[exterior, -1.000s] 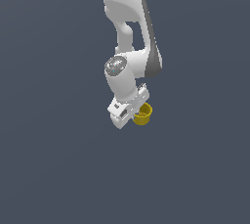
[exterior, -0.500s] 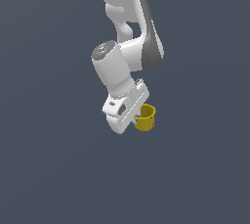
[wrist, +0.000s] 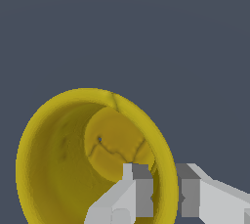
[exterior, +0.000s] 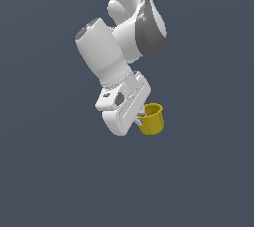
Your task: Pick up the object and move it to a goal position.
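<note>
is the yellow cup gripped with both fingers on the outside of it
No: in the wrist view one finger sits inside the yellow cup and the other outside, pinching its wall.

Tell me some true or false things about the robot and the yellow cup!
1. The gripper pinches the cup by its wall, one finger inside and one outside. True.
2. The cup is blue. False: it is mustard yellow.
3. The wrist view looks into the cup's open mouth and shows its bottom. True.
4. The cup lies far from the gripper. False: it sits right at the fingers.
5. Two arms show in the exterior view. False: only one white arm.
</note>
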Available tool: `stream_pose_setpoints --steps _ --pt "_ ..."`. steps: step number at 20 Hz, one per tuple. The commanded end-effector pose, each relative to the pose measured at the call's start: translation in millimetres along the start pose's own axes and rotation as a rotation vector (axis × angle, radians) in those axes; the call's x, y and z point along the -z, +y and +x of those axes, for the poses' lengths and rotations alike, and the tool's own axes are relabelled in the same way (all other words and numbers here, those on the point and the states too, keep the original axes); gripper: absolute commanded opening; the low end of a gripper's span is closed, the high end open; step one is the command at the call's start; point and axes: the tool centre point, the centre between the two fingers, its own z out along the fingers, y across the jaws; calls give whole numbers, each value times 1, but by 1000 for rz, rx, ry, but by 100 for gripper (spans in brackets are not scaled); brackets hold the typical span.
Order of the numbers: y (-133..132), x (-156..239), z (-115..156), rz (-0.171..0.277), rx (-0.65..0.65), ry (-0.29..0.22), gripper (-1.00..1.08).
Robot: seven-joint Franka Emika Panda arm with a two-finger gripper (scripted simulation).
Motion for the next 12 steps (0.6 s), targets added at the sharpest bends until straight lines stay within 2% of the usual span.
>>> stream_pose_setpoints --steps 1,12 --pt "9 16 15 -18 43 47 -100" --pt "34 87 68 -81 222 250 -100"
